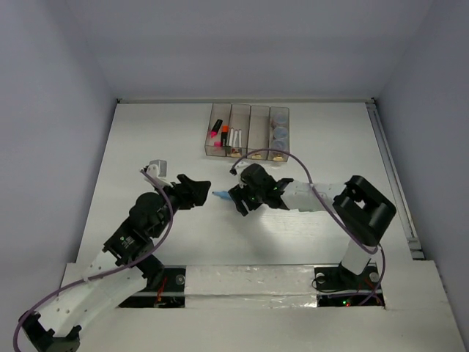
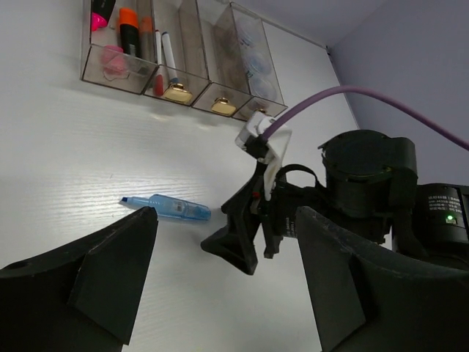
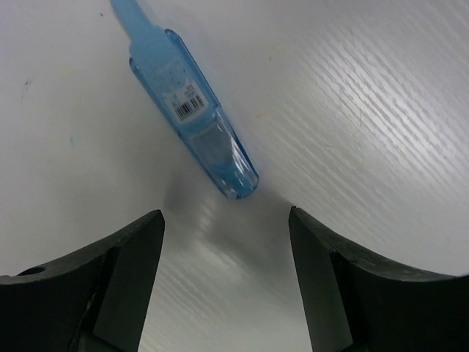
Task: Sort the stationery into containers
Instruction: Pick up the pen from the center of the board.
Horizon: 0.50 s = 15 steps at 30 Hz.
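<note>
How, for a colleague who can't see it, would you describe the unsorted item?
On the white table, look in front of the row of four bins. The light blue marker lies there alone, translucent with a barcode label; other stationery sits inside bins.

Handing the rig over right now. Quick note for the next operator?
Both open and empty: left gripper high above the table, left of the light blue marker, right gripper aimed at its end.
The marker lies flat on the table between them, touched by neither.
Done, in the bins: pink highlighter and orange highlighter leftmost, white pens second, pots rightmost.
Left: bin the marker. Third bin's contents unclear.
</note>
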Available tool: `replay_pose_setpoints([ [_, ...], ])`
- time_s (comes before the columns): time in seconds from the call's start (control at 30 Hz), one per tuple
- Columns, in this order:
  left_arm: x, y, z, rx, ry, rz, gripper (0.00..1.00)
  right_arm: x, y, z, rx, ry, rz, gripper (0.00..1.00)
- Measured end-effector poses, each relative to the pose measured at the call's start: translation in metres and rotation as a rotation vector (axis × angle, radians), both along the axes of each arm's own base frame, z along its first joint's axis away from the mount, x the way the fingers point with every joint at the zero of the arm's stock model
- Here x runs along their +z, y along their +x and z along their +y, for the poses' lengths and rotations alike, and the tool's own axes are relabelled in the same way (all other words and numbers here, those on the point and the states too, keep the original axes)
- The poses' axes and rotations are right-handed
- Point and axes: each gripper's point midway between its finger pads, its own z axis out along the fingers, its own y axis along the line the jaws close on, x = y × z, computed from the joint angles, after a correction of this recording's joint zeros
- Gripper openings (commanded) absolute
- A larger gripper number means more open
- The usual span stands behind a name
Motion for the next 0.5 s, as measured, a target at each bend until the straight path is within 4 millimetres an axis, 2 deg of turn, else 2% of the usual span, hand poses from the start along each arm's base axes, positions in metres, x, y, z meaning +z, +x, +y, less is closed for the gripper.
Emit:
replay_pose_setpoints([
  [0.2, 0.003, -0.002, 0.002, 0.0, 0.006, 0.001, 0.73, -0.004, 0.017, 0.021, 0.015, -0.069, -0.095, 0.68],
  [0.23, 0.004, -0.002, 0.002, 0.0, 0.006, -0.002, 0.73, -0.003, 0.02, 0.022, 0.012, -0.072, -0.103, 0.62],
  [0.3, 0.006, -0.002, 0.003, 0.001, 0.006, -0.006, 0.73, -0.003, 0.023, 0.023, 0.008, -0.073, -0.114, 0.56],
  [0.33, 0.006, -0.002, 0.003, 0.001, 0.006, -0.009, 0.73, -0.003, 0.025, 0.024, 0.006, -0.071, -0.117, 0.46],
  [0.5, 0.007, -0.003, 0.004, 0.002, 0.006, -0.011, 0.72, -0.003, 0.026, 0.026, 0.007, -0.062, -0.12, 0.32],
])
